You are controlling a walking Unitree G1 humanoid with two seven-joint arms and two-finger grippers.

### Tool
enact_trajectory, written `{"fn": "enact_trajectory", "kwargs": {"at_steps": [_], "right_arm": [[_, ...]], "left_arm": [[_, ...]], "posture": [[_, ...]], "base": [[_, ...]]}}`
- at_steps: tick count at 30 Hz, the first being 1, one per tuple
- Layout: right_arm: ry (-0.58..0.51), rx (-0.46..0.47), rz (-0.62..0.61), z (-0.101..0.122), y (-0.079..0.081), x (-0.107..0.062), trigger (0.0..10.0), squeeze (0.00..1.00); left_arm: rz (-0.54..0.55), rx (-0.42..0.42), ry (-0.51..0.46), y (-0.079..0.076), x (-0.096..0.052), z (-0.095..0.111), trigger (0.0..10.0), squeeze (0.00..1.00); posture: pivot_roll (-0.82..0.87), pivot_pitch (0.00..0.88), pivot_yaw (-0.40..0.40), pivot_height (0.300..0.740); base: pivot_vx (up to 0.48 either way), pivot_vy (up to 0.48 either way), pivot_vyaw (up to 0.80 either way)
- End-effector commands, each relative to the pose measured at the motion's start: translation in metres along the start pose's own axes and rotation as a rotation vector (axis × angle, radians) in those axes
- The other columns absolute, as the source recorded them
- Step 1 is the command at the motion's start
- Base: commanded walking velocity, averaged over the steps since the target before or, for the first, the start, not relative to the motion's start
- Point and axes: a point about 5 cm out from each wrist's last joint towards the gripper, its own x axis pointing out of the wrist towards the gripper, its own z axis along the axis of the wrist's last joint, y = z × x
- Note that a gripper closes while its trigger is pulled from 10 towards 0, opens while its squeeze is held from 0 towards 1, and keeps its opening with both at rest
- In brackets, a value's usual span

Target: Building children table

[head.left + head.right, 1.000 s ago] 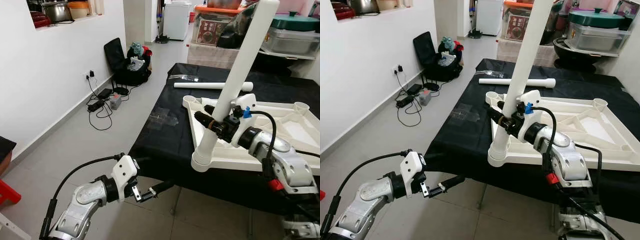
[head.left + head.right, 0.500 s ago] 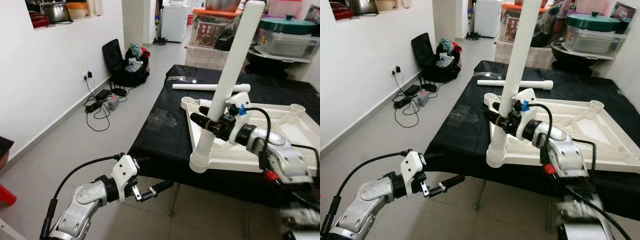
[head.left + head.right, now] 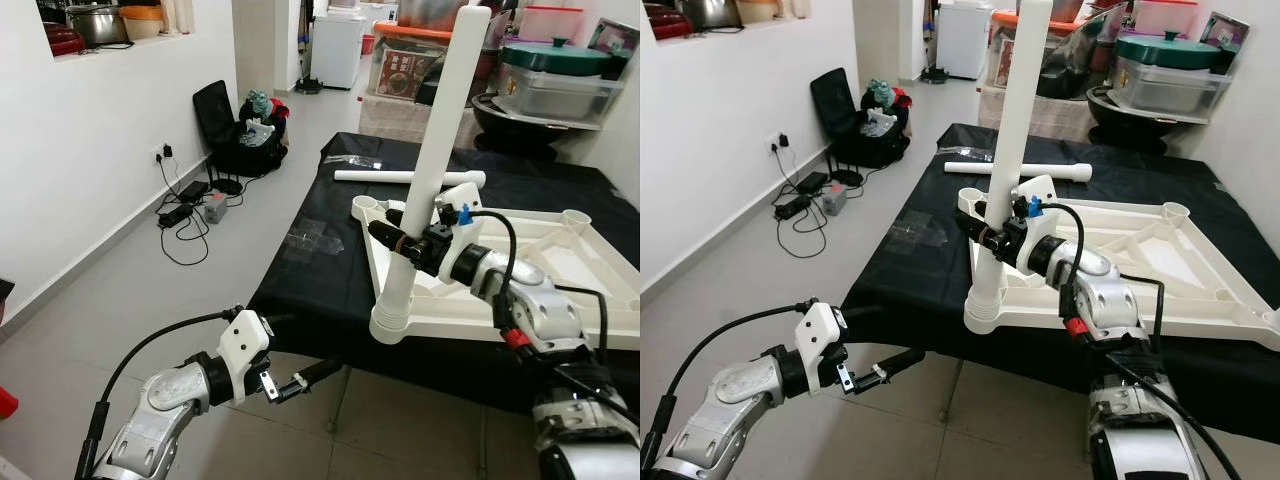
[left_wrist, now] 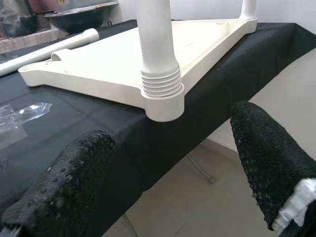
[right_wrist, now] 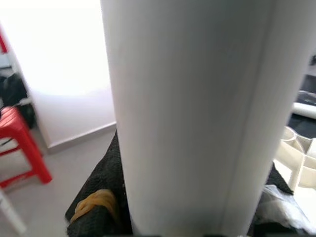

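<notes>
Since a second ago the white table leg (image 3: 430,170) stands a little steeper in its corner socket (image 3: 391,325), though the head camera has also shifted, so part of that change may be only the view. The right pincer (image 3: 400,236) is clamped around the leg partway up its shaft, well above the ribbed collar seen in the left wrist view (image 4: 160,81). The leg sits in the near corner of the upturned white tabletop (image 3: 520,290), which lies flat on the surface (image 3: 320,270) under a black cloth, with that corner right at the surface's front edge.

The left pincer (image 4: 173,173) hangs open and idle, low in front of the surface, about level with its edge and well apart from the socket.

The leg looks like hollow moulded plastic: light, stiff and smooth, so likely to slip in a loose grip. A low hold near the collar seems the best place for pressing or twisting it home, since a high hold would lever the socket sideways. The tabletop looks light too and could slide on the cloth towards the drop.

A second leg (image 3: 410,176) lies further back on the cloth, clear of the tabletop. There is open floor to the left; boxes and pots (image 3: 560,80) crowd the far side, beyond the leg's top.
</notes>
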Motion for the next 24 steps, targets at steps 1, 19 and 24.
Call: {"fn": "enact_trajectory", "kwargs": {"at_steps": [1, 19, 24], "right_arm": [[0.101, 0.067, -0.067, -0.032, -0.003, -0.006, 10.0, 0.0], [0.075, 0.142, -0.718, -0.058, 0.007, -0.014, 10.0, 0.0], [0.032, 0.089, -0.861, -0.058, 0.012, -0.024, 10.0, 0.0]], "left_arm": [[-0.006, -0.001, 0.004, 0.0, -0.002, 0.001, 10.0, 0.0], [0.019, 0.015, 0.003, 0.007, -0.001, 0.005, 10.0, 0.0], [0.034, 0.014, 0.001, 0.009, -0.001, 0.004, 10.0, 0.0]], "posture": [[0.07, 0.0, -0.07, 0.74], [0.06, 0.0, -0.064, 0.74], [0.04, 0.0, -0.06, 0.74]], "base": [[0.0, 0.0, 0.0], [0.0, 0.0, 0.0], [0.0, 0.0, 0.0]]}}
